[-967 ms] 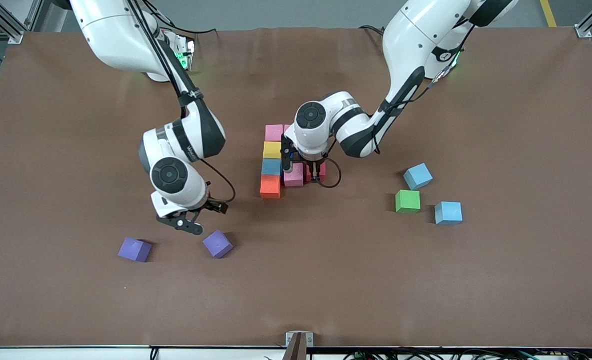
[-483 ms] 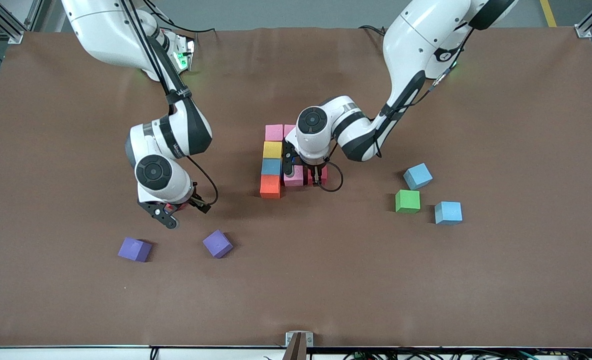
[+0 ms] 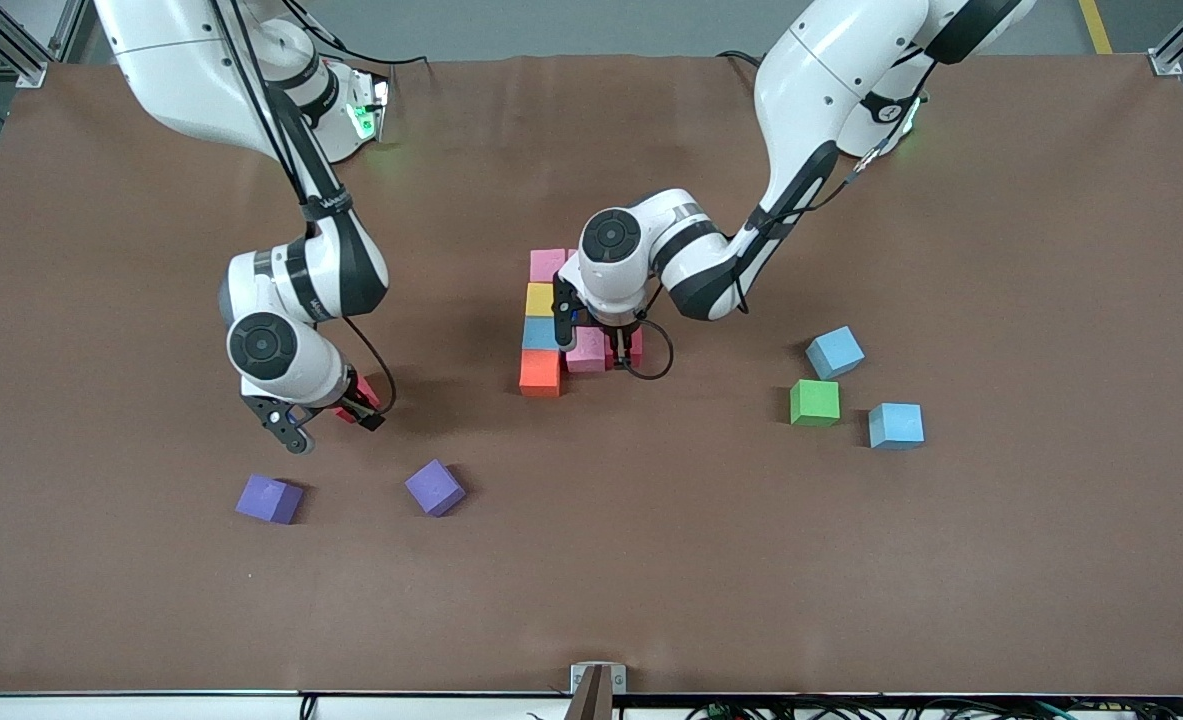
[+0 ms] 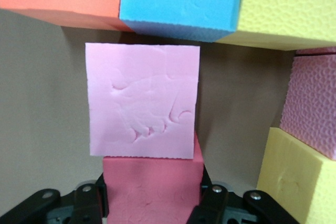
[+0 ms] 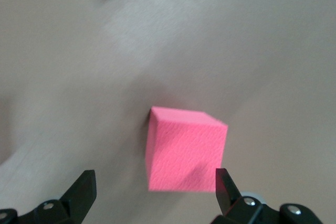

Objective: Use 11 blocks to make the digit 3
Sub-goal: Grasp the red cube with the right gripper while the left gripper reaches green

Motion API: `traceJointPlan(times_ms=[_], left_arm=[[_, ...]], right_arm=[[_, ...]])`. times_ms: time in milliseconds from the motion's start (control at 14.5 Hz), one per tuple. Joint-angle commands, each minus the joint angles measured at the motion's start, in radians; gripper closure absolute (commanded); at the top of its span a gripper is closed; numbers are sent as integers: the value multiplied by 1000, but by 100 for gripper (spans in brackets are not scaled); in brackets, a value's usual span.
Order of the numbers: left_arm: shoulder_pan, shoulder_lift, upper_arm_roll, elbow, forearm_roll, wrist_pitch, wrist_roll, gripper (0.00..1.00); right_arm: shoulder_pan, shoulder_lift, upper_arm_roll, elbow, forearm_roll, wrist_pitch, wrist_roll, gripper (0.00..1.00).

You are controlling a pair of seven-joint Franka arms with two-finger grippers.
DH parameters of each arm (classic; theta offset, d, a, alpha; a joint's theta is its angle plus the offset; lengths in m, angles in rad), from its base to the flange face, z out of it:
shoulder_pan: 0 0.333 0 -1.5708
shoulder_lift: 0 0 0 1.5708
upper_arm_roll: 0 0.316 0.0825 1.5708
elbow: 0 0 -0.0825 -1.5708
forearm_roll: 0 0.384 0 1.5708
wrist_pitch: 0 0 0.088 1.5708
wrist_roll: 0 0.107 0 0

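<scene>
- Forming part of the digit 3 [image 3: 556,325] mid-bench, a column and one bar are laid.
- A red cube [image 4: 152,187] is clamped by the left claw [image 3: 621,358] beside the pink cube [image 4: 143,100].
- Another red block [image 5: 185,149] sits under the right claw [image 3: 326,425], spread apart.
- The green block [image 3: 814,402] and two blue ones [image 3: 835,351] remain loose.

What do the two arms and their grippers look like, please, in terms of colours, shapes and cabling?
Both arms have glossy white rounded shells with black bands at the joints and a round dark disc on each wrist cap. A thin black cable runs along each arm and loops near the wrist. The left gripper and right gripper are black with two slim fingers on silver-screwed mounts. Green lights glow at both bases.
</scene>
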State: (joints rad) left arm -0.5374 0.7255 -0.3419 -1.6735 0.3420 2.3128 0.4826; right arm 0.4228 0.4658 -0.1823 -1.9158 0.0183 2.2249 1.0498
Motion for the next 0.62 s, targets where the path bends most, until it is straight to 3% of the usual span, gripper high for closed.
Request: traceJointPlan(times_ms=[0, 552], left_arm=[[-18, 46, 4, 46, 11, -1, -18, 73], [-36, 66, 20, 83, 31, 0, -18, 72]], right_arm=[[-27, -85, 15, -129, -1, 85, 18, 0], [-36, -81, 17, -285, 3, 352, 16, 0]])
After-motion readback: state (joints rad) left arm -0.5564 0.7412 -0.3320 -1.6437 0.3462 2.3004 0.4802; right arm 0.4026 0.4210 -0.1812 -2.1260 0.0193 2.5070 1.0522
